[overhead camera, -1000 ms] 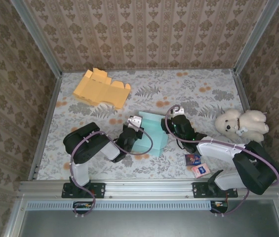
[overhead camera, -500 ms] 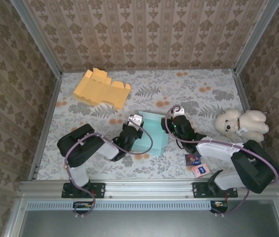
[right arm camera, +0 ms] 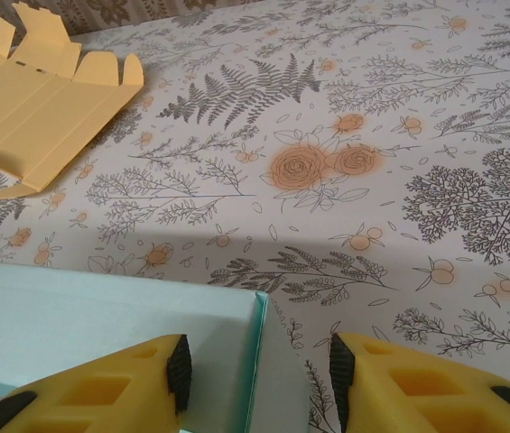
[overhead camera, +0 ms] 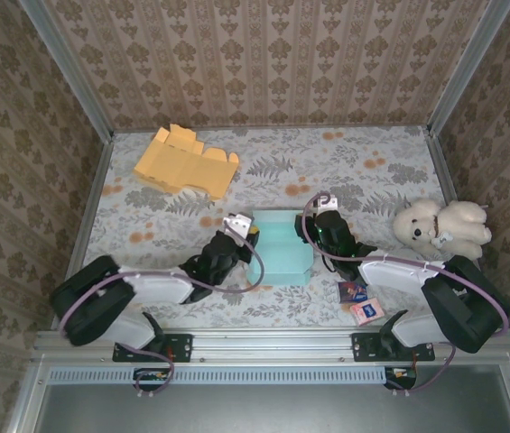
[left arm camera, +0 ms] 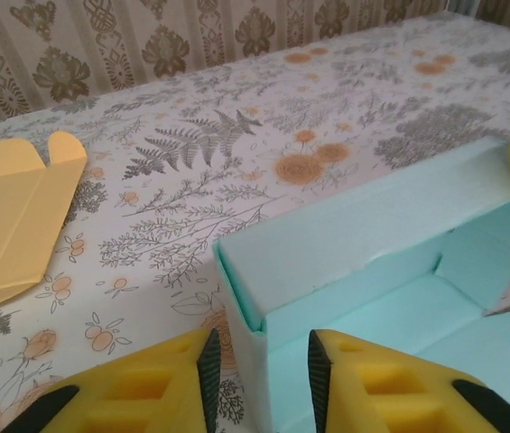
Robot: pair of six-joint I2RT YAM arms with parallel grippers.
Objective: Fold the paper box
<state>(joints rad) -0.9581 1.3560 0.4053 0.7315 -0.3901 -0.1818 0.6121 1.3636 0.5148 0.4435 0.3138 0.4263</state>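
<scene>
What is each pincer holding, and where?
Each straddles a wall of the light teal paper box: left pincer the left wall's far corner, right pincer the right wall. Gaps show, so neither grips.

The paper box (overhead camera: 282,245) is pale teal and already stands as a shallow, open-topped tray on its base, in the near middle of the worktop (overhead camera: 372,171) and roughly square to its edges. Its low walls are upright, its inside is bare, and one inner flap lies folded flat against a side wall. Its left front corner is creased sharply. A second paper box blank (overhead camera: 185,162) – yellow-orange, unfolded, tabs and notched flaps spread out – lies flat at the far left corner, well apart from the teal one
</scene>
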